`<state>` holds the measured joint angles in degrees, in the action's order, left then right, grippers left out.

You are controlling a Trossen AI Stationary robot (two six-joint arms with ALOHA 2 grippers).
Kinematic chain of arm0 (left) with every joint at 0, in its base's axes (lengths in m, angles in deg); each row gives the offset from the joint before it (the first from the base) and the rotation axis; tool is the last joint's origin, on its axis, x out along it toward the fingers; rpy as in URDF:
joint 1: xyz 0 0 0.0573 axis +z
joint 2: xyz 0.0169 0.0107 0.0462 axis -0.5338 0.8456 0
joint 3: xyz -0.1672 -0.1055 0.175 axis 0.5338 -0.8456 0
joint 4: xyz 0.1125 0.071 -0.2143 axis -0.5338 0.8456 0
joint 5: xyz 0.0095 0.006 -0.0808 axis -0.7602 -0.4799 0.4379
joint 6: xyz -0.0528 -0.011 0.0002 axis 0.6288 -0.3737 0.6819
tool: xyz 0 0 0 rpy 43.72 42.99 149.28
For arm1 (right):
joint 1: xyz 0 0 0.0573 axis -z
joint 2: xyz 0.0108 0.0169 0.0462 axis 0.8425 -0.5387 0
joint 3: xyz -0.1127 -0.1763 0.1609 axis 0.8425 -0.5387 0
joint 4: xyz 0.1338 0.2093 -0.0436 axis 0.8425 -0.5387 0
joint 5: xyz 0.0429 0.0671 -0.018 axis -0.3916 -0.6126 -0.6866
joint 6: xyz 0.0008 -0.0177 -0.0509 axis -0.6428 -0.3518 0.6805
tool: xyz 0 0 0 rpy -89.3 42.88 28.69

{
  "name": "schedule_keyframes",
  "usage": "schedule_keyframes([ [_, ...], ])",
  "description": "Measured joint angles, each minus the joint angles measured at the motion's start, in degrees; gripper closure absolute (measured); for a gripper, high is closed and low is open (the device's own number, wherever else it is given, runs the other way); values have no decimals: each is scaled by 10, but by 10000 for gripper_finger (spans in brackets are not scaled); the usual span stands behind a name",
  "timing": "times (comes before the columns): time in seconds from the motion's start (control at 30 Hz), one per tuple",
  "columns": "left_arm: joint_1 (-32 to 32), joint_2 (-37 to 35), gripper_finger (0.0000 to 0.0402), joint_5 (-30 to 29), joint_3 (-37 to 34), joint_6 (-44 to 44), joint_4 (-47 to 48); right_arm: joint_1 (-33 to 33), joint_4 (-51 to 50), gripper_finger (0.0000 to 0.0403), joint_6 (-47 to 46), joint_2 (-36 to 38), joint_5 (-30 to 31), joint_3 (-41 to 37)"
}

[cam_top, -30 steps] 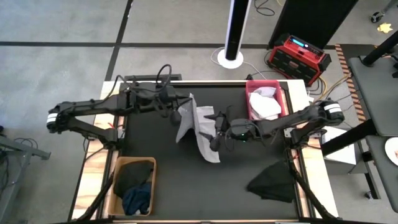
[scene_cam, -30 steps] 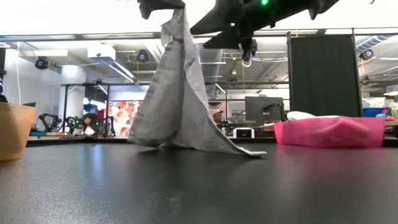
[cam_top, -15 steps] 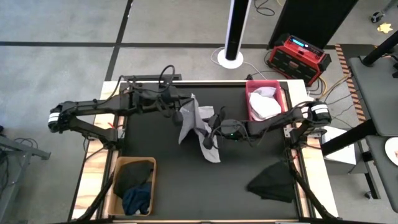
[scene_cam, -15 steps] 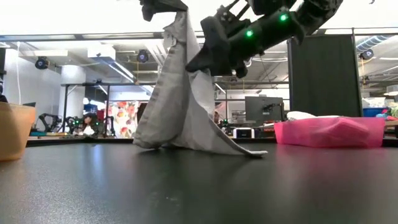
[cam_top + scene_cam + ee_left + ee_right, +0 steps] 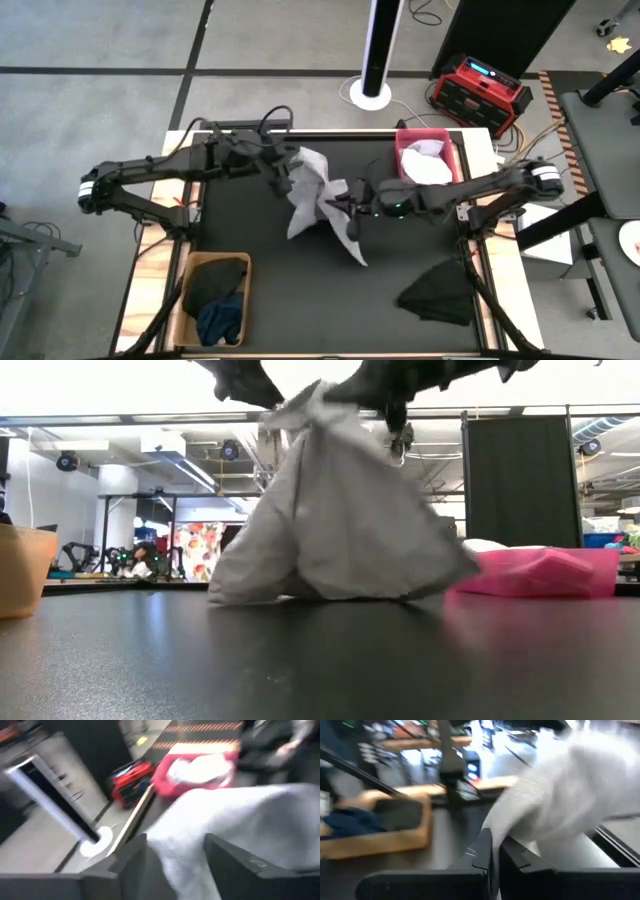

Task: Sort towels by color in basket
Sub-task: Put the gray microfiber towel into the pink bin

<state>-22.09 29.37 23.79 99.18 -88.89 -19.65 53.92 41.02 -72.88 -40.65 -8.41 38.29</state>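
1. Your right claw (image 5: 345,208) is clamped on the light grey towel (image 5: 318,200), lifted mid-counter (image 5: 260,300), probably for the pink basket (image 5: 405,140).
2. Your left claw (image 5: 287,172) stands apart, letting the towel go.

2 dark arms (image 5: 160,180) w/ white bands, black cables, green LEDs

So the high cam sits overhead, looking straight down on the whole black rectangular table (image 5: 270,290). The low cam is down at tabletop level, close to the near edge, facing level across toward the room behind. Both catch the pale grey cloth towel (image 5: 318,200) mid-table and the pink plastic bin (image 5: 540,572) at far right. Each wrist cam rides its arm, super close on that towel.
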Motion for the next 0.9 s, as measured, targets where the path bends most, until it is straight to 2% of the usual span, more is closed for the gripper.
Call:
schedule_keyframes([
  [0.13,0,6,171,-67,33,3,69,0,-12,394,2,54,-71,0],
  [0.3,-1,8,149,-69,67,3,101,0,-12,394,-10,118,-112,0],
  [0.37,-5,6,149,-36,69,-6,102,0,-13,394,-22,137,-112,0],
  [0.43,-9,6,151,26,67,-12,93,0,-17,394,-24,154,-111,0],
  [0.53,-22,9,155,153,45,-12,41,0,-16,394,-22,168,-107,0],
  [0.63,-43,15,157,218,13,-11,-28,0,-18,394,-14,167,-106,0],
  [0.67,-51,15,157,221,3,-9,-51,0,-20,394,-15,164,-98,0],
  [0.73,-63,16,157,221,-11,-3,-88,0,-25,394,-14,158,-43,0],
  [0.83,-76,19,157,215,-29,10,-117,0,-74,394,-14,149,101,0],
  [0.9,-82,23,157,188,-37,24,-115,0,-110,394,-15,145,204,1],
])
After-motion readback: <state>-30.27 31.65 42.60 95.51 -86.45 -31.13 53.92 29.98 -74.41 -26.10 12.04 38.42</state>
